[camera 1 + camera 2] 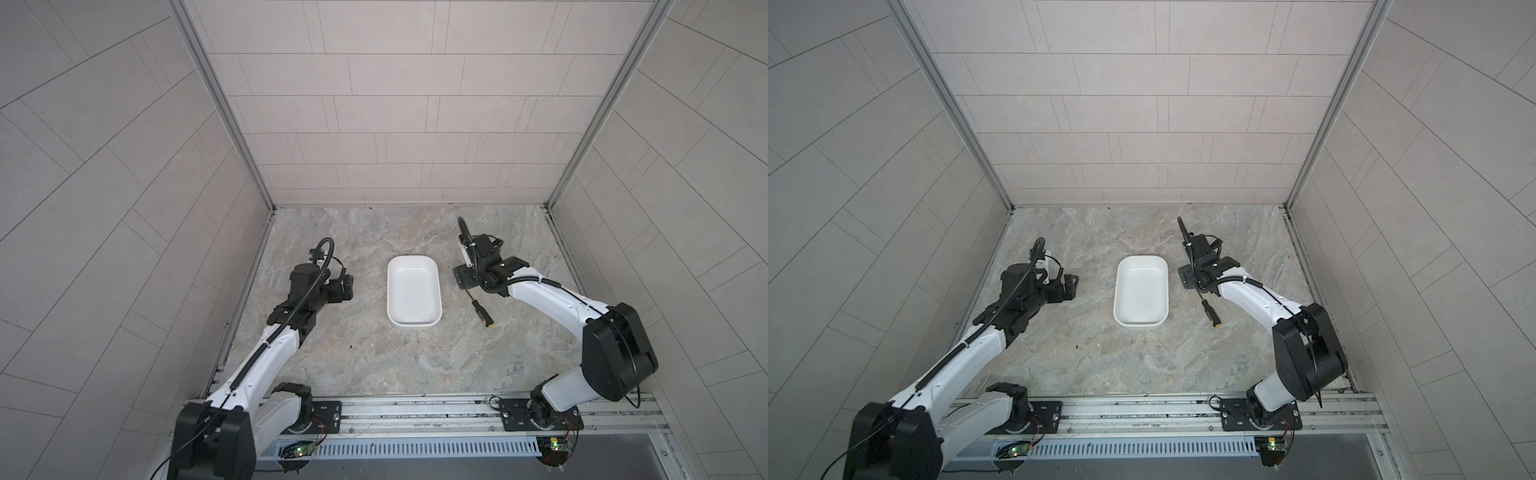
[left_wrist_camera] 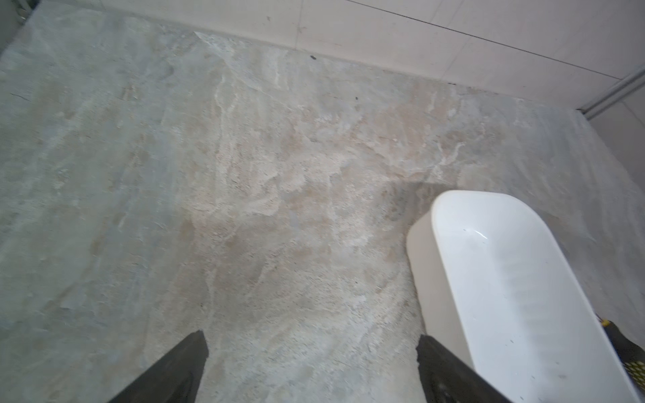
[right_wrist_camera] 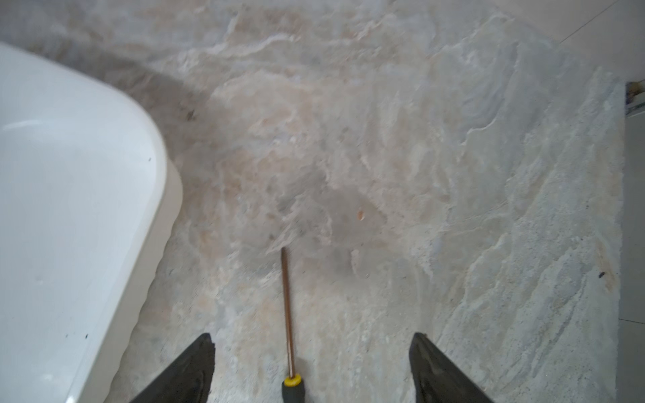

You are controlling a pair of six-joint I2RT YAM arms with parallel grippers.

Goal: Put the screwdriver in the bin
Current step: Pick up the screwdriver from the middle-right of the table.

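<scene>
The screwdriver [image 1: 480, 309] lies flat on the table [image 1: 374, 353] just beside the bin [image 1: 392, 291], its shaft between the spread, non-touching fingers of the right end effector [image 3: 311, 340]; the left end effector [image 2: 310, 338] is likewise spread and holds nothing.

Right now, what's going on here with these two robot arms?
The right gripper hangs open over the screwdriver, its jaws either side of the shaft, nothing gripped yet. The screwdriver lies on the table beside the white bin, which holds nothing. The left gripper is open too, on the bin's other side.
</scene>
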